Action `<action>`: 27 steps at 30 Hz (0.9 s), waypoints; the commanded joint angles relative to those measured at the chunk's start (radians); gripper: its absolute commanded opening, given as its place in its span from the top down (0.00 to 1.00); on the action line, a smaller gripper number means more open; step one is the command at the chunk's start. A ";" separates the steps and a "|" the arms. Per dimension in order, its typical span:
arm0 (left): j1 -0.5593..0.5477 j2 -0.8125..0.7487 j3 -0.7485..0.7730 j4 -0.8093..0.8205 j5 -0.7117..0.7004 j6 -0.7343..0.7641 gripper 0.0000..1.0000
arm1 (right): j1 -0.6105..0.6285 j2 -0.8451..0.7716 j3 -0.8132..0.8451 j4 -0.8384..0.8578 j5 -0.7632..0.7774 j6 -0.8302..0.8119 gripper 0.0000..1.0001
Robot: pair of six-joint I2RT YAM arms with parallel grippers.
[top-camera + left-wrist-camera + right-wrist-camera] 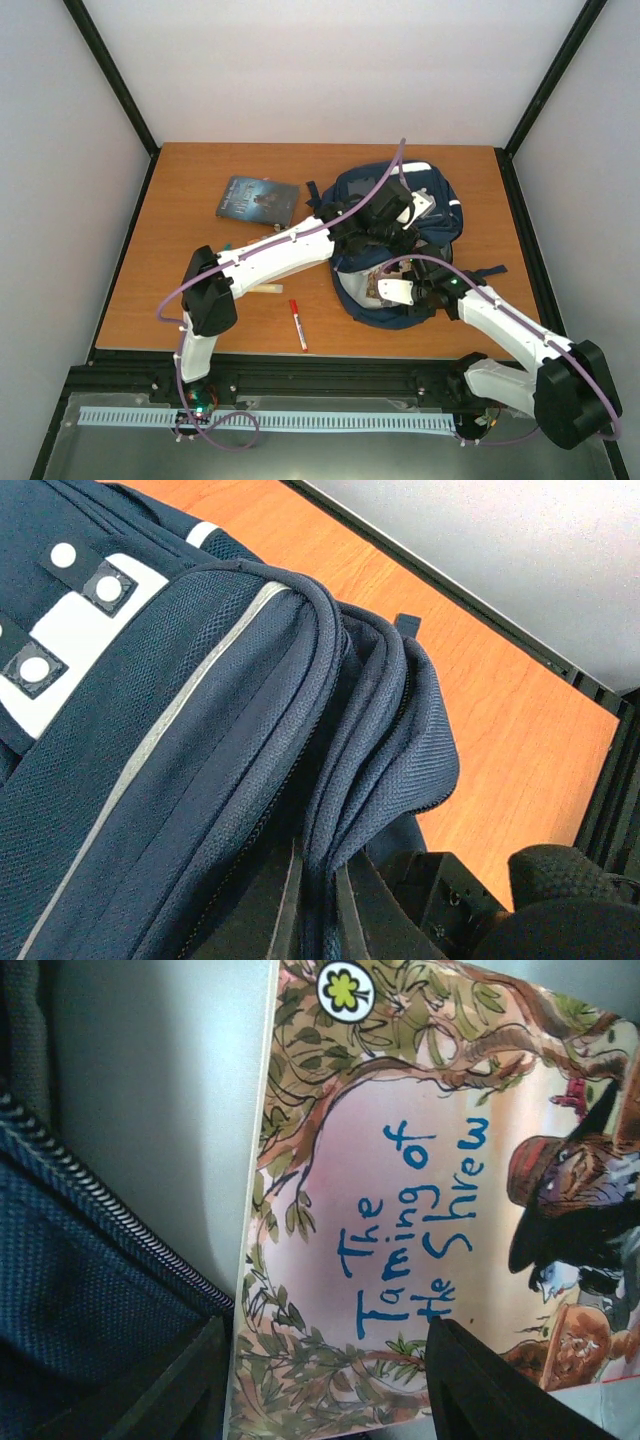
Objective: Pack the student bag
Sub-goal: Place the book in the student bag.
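Inside, the student bag (200,730) seemingly holds a book (400,1210); left claw (318,892) clenches its rim, right claw (330,1365) released.

On surface (200,180): bag (352,190) fills the right half. Left of it, toward the far edge and just apart, a book (258,198) lies flat. Pen (298,325) left of bag, near front edge. Picture book (420,1190) inside bag, against the lining. Left tool (318,920) on a fold at bag's far side; right tool (330,1365) in the near opening, over picture book.
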 commanded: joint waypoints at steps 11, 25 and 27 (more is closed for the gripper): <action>0.002 0.020 0.098 -0.025 0.076 0.000 0.99 | 0.053 0.066 -0.005 0.187 0.167 -0.019 0.44; 0.002 0.025 0.110 -0.060 0.099 0.017 0.99 | 0.053 0.190 -0.002 0.501 0.265 -0.096 0.53; 0.002 0.029 0.113 -0.067 0.101 0.020 0.99 | 0.052 0.190 0.015 0.488 0.259 -0.100 0.53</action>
